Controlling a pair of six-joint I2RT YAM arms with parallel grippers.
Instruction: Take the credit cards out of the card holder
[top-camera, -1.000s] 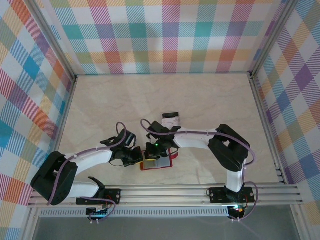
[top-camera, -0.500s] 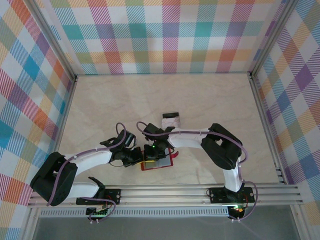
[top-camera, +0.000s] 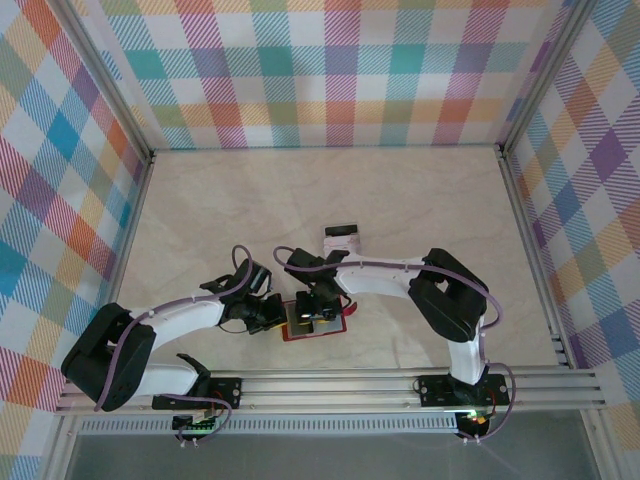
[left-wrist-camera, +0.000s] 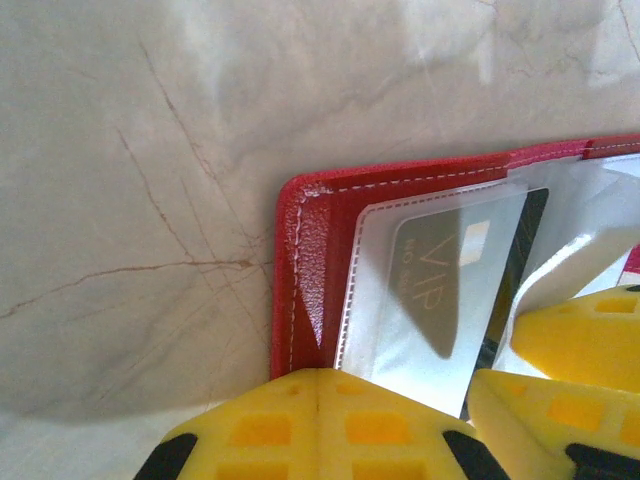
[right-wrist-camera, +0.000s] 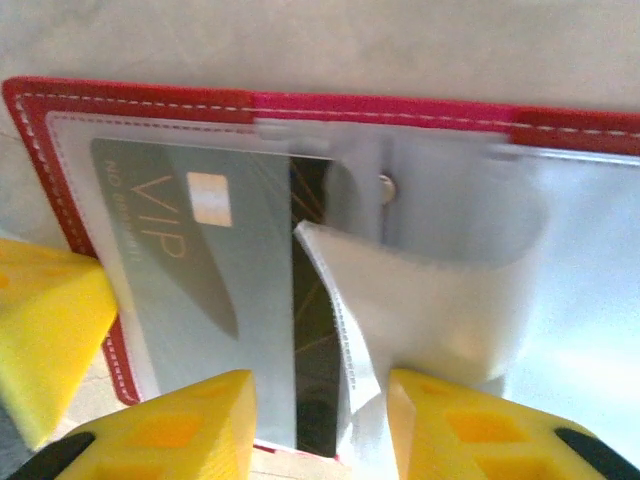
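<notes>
Right gripper (right-wrist-camera: 320, 405) narrowly parted astride the dark-banded edge of a credit card (right-wrist-camera: 170, 270), long axis pointing straight at its fingers, sleeved in the open, flat card holder (right-wrist-camera: 400, 108). Left gripper (left-wrist-camera: 460, 400) nearly closed at the holder's red border just alongside; grip impossible to tell.

Pale, marble-veined desk (top-camera: 420, 200), boxed in on three sides by bright plaid walls (top-camera: 320, 70); aluminium rails (top-camera: 350, 385) along the near edge; soft, even light.
</notes>
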